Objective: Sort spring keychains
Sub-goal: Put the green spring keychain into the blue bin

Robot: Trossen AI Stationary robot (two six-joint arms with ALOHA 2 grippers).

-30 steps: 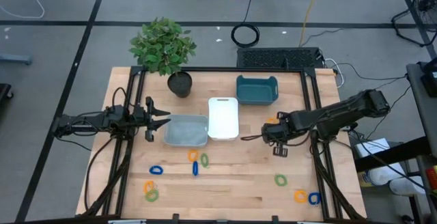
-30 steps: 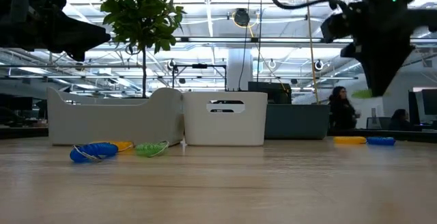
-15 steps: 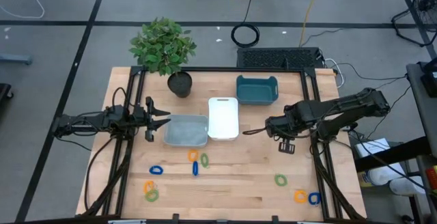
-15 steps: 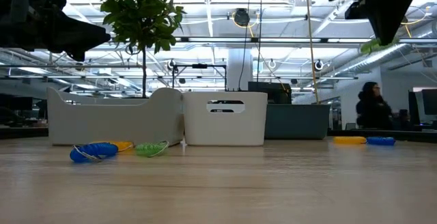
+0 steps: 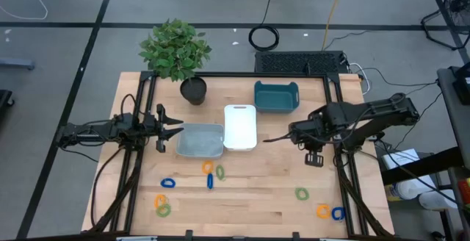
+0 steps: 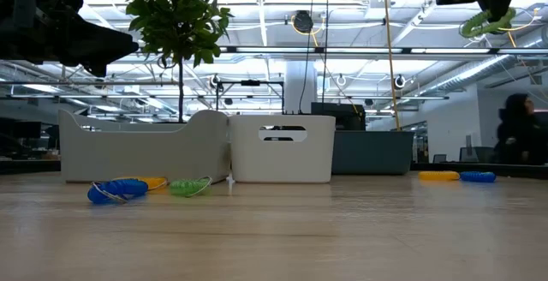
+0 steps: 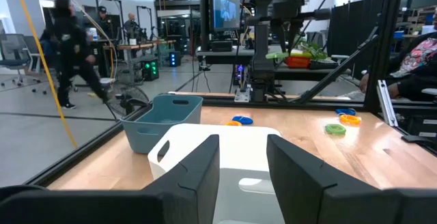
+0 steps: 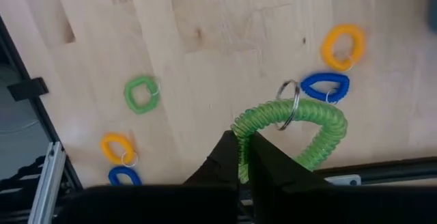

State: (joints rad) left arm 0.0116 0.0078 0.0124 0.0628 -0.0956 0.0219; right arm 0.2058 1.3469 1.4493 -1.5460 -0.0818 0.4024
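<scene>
Counter (image 5: 257,197) of pale wood is seen from above, with three trays near its middle: a clear tray (image 5: 199,140), a white tray (image 5: 240,126) and a teal tray (image 5: 276,96). Spring keychains (image 5: 210,173) are scattered over the near half. The left gripper (image 5: 175,130) is held beside the clear tray, jaws apart and empty. The right gripper (image 5: 266,139) is held high over the right part of the counter.

In the low view, a green keychain (image 6: 486,23) is seen hanging high above the counter.

In the left wrist view, the white tray is framed between the parted jaws.

In the right wrist view, the jaws are clamped on the green keychain, whose metal ring (image 8: 289,94) is visible; others lie on the wood below.
</scene>
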